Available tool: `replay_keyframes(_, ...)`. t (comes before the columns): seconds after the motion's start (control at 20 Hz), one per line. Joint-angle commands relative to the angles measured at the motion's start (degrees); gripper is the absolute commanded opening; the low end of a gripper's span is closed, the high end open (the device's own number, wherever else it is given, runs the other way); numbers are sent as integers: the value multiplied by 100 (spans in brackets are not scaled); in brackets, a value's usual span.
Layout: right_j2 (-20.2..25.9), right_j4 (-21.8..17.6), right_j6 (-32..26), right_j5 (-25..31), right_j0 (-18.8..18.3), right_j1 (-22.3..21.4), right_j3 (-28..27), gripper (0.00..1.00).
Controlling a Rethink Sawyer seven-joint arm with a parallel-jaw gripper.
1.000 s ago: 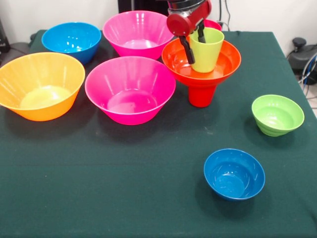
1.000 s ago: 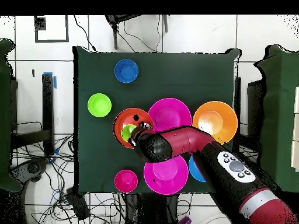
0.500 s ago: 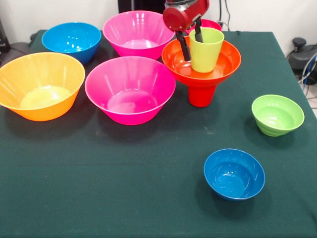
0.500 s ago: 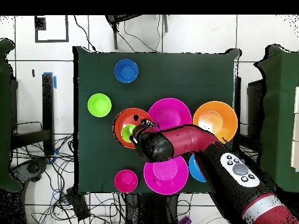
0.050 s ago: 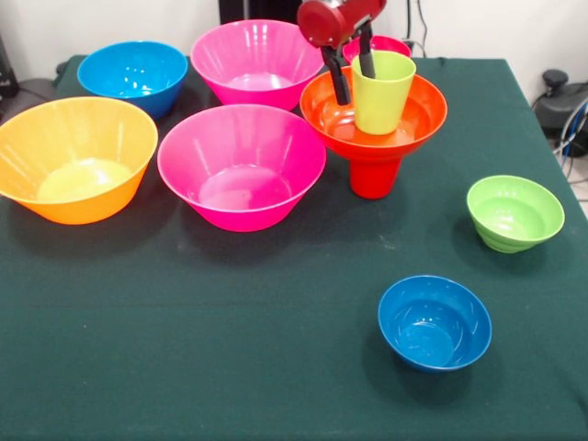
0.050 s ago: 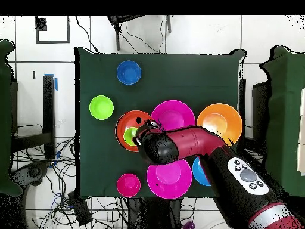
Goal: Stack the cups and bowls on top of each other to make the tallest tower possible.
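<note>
Directly beneath the gripper (image 5: 353, 70): lime-green cup (image 5: 382, 92) standing upright inside the wide red-orange bowl (image 5: 418, 115), itself perched on the upturned red cup (image 5: 374, 177) — a three-piece tower. Just behind the gripper, partly hidden: a small bowl (image 5: 390, 44), empty as far as visible. To its left in the front view: far pink bowl (image 5: 253, 62), near pink bowl (image 5: 241, 163), mid-sized blue bowl (image 5: 133, 75) and yellow-orange bowl (image 5: 73, 156), all empty. Nearer the camera and well apart from the gripper: small green bowl (image 5: 514, 212) and small blue bowl (image 5: 434, 322), also empty.

Dark green cloth (image 5: 184, 349) over the table; white tiled floor with tangled cables (image 6: 53, 179) around it.

Fingers (image 5: 336, 75) spread apart, straddling the lime-green cup's rim, one outside and one at the far edge; gripping nothing; contact with the rim impossible to judge.
</note>
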Motion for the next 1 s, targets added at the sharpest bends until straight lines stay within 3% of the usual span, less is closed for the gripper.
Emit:
replay_keyframes(0.05,114,164,336,792,189,129,213,100)
replay_keyframes(0.4,150,363,285,1095,227,31,243,100)
replay_keyframes(1.0,283,664,245,1625,250,-516,50,100)
